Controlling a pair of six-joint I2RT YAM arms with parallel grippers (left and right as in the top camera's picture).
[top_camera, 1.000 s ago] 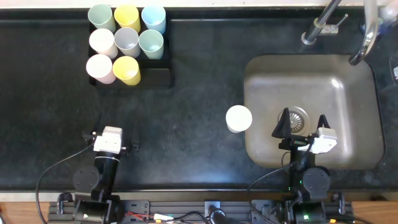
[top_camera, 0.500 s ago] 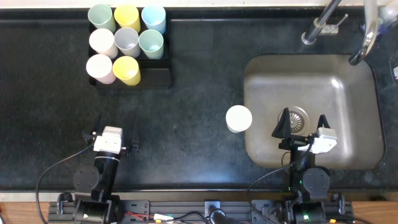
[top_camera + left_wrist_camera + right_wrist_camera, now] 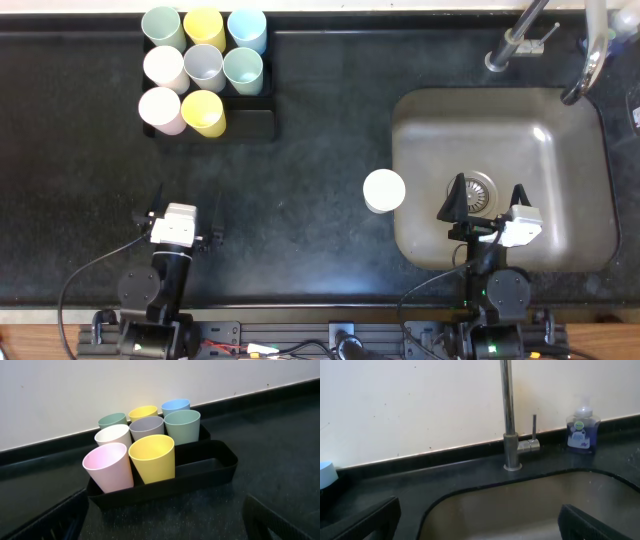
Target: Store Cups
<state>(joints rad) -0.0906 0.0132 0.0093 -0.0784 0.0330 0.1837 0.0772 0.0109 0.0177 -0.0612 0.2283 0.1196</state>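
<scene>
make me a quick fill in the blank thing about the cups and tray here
The black tray holds ___ cups. The lone cup on the counter beside the sink is ___. In the tray's two-cup row, the pink cup stands beside a ___ one.
Missing words: eight; white; yellow.

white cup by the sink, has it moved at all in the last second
No. The white cup sits at the same spot on the counter, right beside the rim of the sink, as in both earlier top views.
</scene>
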